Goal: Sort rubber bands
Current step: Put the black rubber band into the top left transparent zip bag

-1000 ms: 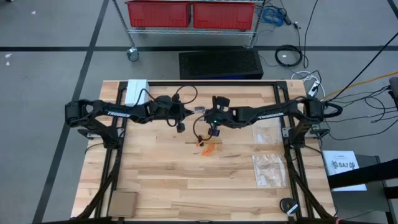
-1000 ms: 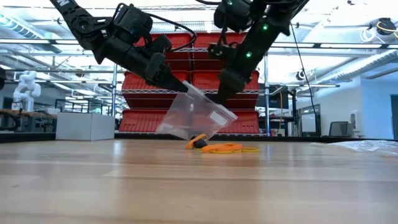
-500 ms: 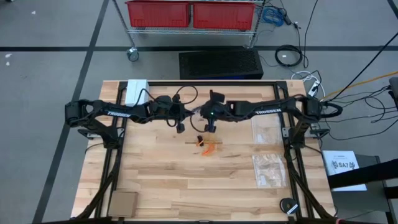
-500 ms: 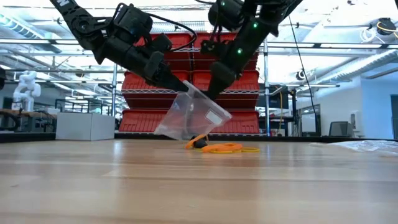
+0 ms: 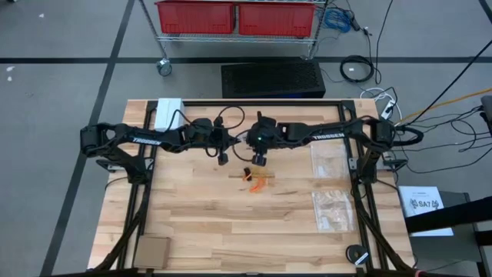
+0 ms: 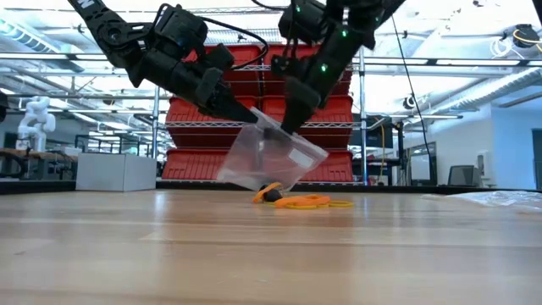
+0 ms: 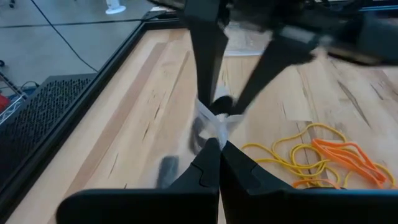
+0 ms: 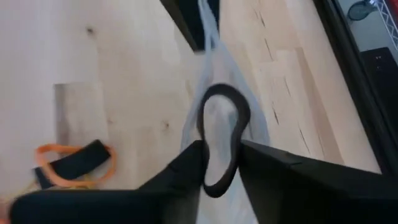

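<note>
Wood table (image 5: 192, 223) | red bins (image 5: 234, 15) behind | rubber bands (image 5: 257, 181) mid-table

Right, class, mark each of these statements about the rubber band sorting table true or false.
1. The left gripper pinches the clear bag in its jaws. True.
2. Orange rubber bands lie on the table near the bag. True.
3. The red bins stand on the table. False: they sit on a wire rack beyond it.
4. The right gripper is parked at the table's edge. False: it is at the bag's top, beside the left gripper.
</note>
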`<state>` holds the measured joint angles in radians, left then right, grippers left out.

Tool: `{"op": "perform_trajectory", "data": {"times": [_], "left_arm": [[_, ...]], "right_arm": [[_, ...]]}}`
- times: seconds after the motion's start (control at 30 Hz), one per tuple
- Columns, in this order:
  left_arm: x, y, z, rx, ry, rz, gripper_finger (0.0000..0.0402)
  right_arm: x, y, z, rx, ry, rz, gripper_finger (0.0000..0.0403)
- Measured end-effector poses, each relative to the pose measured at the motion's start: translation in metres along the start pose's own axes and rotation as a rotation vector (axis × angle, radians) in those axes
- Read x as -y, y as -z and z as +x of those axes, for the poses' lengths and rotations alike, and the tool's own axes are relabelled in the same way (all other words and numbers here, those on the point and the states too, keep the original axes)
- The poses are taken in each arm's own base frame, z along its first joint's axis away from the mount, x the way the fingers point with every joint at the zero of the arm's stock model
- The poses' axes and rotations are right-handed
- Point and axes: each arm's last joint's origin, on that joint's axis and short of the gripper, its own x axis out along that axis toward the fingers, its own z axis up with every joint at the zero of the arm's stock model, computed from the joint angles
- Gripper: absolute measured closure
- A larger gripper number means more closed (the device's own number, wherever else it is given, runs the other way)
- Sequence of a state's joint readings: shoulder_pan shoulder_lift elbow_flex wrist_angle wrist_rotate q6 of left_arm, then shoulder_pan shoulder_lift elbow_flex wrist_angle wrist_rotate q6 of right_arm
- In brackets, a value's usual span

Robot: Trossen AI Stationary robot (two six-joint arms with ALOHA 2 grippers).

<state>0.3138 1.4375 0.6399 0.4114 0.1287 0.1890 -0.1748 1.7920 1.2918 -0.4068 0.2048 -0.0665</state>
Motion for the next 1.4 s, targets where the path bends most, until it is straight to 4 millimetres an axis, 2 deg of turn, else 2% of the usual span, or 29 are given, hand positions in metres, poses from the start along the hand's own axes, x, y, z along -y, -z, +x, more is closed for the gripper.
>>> {"op": "perform_trajectory", "data": {"times": [0.27,0.43,0.6,0.77,0.93,1.17,1.3,1.4], "left_arm": [[0.0,0.0,0.0,0.0,0.0,0.0,0.0401],[0.0,0.0,0.0,-0.005,-0.009,0.0,0.0401],[-0.007,0.003,-0.001,-0.024,-0.059,-0.008,0.0401],[-0.015,0.01,-0.003,-0.062,-0.081,-0.025,0.0401],[-0.016,0.01,-0.003,-0.062,-0.079,-0.029,0.0401],[-0.016,0.012,-0.003,-0.084,-0.072,-0.031,0.0401],[-0.016,0.012,-0.003,-0.083,-0.072,-0.031,0.0401],[-0.016,0.012,-0.003,-0.083,-0.072,-0.031,0.0401]], "right_arm": [[0.0,-0.025,-0.022,0.008,-0.01,-0.027,0.0221],[0.0,-0.023,-0.027,-0.06,-0.037,-0.016,0.0203],[-0.011,-0.012,-0.025,-0.134,-0.207,0.096,0.0203],[-0.034,0.001,-0.012,-0.129,-0.266,0.219,0.0203],[-0.053,0.009,0.016,-0.079,-0.209,0.344,0.0202],[-0.062,0.02,0.051,-0.114,-0.145,0.429,0.0202],[-0.065,0.023,0.058,-0.12,-0.146,0.436,0.0206],[-0.066,0.023,0.058,-0.121,-0.148,0.433,0.0233]]}}
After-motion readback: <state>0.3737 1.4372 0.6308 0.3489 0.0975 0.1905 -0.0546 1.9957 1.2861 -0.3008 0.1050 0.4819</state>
